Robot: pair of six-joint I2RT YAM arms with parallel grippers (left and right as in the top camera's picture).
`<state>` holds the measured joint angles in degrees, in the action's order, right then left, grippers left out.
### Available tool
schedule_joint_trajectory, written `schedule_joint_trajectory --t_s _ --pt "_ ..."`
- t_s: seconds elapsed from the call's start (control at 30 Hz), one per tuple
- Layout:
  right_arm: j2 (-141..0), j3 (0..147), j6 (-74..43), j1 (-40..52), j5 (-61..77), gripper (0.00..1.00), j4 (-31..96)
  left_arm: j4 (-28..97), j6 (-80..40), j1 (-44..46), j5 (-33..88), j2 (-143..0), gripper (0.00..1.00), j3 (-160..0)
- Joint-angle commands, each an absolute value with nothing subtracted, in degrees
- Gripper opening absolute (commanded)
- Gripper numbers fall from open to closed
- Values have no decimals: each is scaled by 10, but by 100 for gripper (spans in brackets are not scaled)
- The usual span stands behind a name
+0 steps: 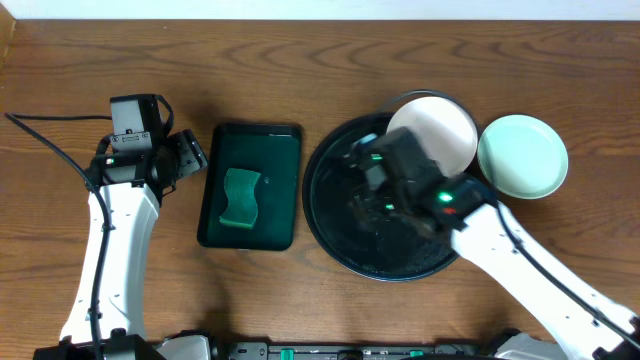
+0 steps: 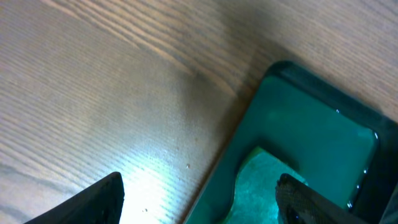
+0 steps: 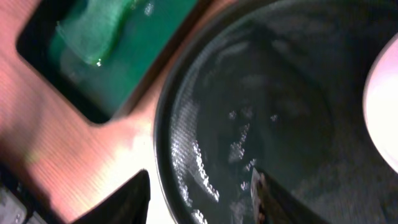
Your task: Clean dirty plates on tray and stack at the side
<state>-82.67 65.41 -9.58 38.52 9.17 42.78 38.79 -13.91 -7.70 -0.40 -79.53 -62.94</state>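
The black tray (image 1: 330, 215) lies right of centre, its wet floor filling the right wrist view (image 3: 292, 93). One white plate (image 1: 440, 130) rests at its upper right, overlapping the rim, and shows at the frame edge (image 3: 385, 112). A pale-mint plate (image 1: 522, 155) sits on the table just right of the tray. My right gripper (image 1: 370, 185) hangs over the tray's left part, jaws apart astride the rim (image 3: 199, 199), holding nothing. My left gripper (image 1: 190, 155) is open beside the green tray's left edge (image 2: 199, 199), empty.
A dark green rectangular tray (image 1: 278, 170) lies between the arms and holds a green sponge (image 1: 241, 196). The same sponge (image 2: 261, 186) shows by the left gripper's right finger. Bare wooden table surrounds both trays.
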Motion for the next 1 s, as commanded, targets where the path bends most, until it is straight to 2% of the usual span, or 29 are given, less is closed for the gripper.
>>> schedule_joint_trajectory --t_s 0.0,0.1,0.2,0.33,0.7,0.83,0.97 --pt "-905 781 -96 437 23 51 510 388 -142 -78 -11 -797 78 -632" --pt "-968 846 -99 463 19 52 555 388 -142 -78 -11 -797 78 -632" --pt "-995 847 -121 479 19 54 553 388 -142 -78 -11 -797 79 -632" --pt "-1029 846 -164 495 20 49 556 388 -142 -78 -11 -797 78 -632" --pt "-1111 846 -164 553 13 37 550 388 -142 -78 -11 -797 78 -632" --pt "-1128 846 -163 568 -20 29 552 388 -142 -78 -11 -797 78 -632" --pt "-1146 846 -173 572 -23 28 551 387 -142 -78 -11 -797 78 -632"
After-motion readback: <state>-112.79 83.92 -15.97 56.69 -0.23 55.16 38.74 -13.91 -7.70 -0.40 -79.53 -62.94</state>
